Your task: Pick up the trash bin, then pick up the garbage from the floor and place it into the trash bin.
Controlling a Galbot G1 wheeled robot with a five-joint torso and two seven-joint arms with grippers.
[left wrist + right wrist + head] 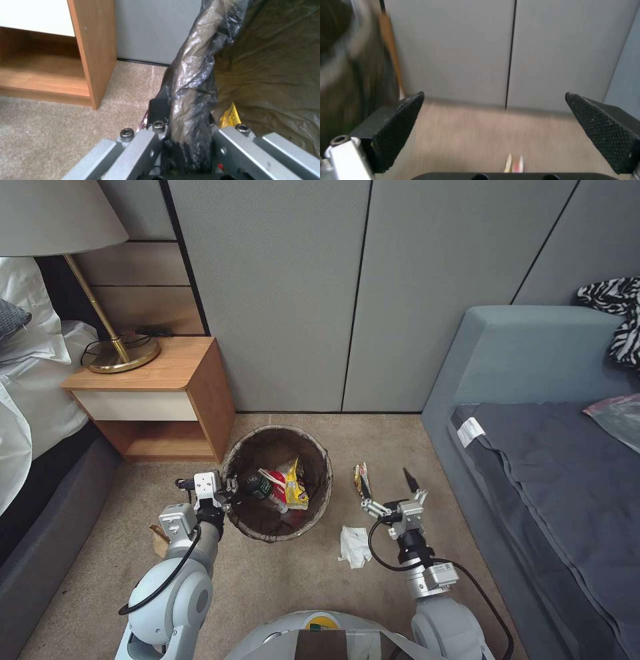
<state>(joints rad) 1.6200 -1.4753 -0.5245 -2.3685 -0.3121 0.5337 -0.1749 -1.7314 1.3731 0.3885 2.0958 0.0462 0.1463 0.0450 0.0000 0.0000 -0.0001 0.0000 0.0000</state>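
Fingers of left gripper (230, 491) clamp crinkled bin liner (190, 82) — right gripper (387, 493) spread wide.

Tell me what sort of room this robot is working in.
Likely a bedroom or hotel room: a bed with white bedding, a wooden nightstand carrying a brass lamp, and a grey daybed on carpet.

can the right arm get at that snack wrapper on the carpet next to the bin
Probably yes. The right gripper hangs open near the snack wrapper, well above the carpet; the trash bin stands clear to the left.
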